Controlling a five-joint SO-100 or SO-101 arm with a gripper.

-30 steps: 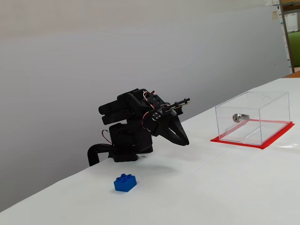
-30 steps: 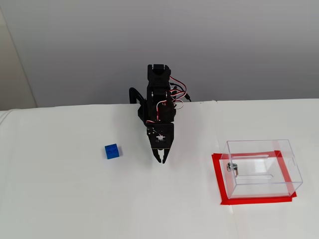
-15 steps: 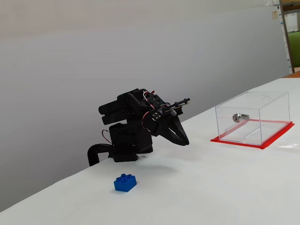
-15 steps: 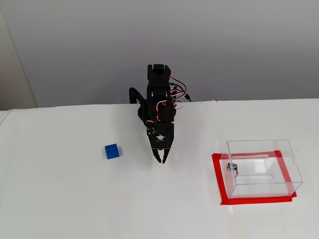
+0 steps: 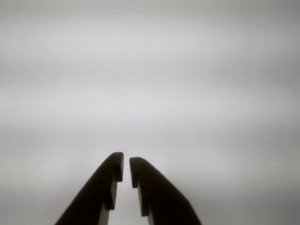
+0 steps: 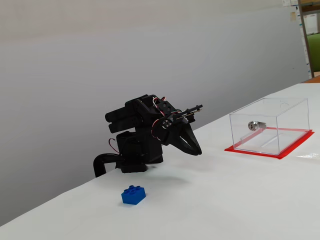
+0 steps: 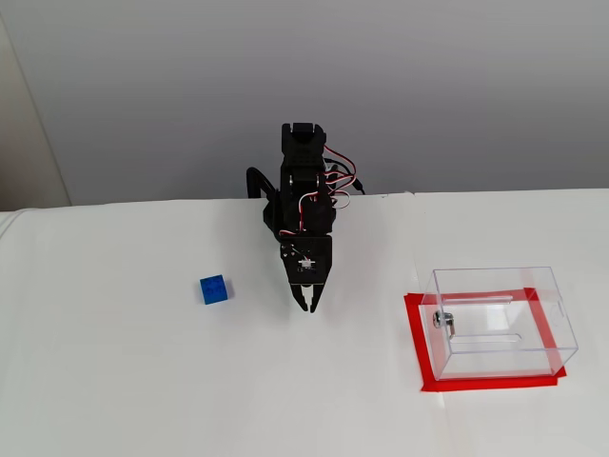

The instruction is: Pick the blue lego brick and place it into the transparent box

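The blue lego brick [image 6: 133, 195] [image 7: 214, 289] lies on the white table, studs up, well to the left of my gripper in both fixed views. My gripper [image 7: 309, 307] [image 6: 198, 151] [image 5: 126, 168] hangs just above the table at the folded black arm's tip, fingers nearly together with only a thin slit between them and nothing held. The transparent box [image 6: 269, 125] [image 7: 501, 320] stands on its red base sheet to the right, apart from the gripper. The wrist view shows only bare white table; brick and box are out of that view.
A small silver metal cylinder [image 6: 255, 125] [image 7: 441, 320] sits on the box's left wall. The arm's base [image 7: 303, 205] stands at the table's back edge against a grey wall. White table surface [image 7: 143, 381] spreads around the brick and box.
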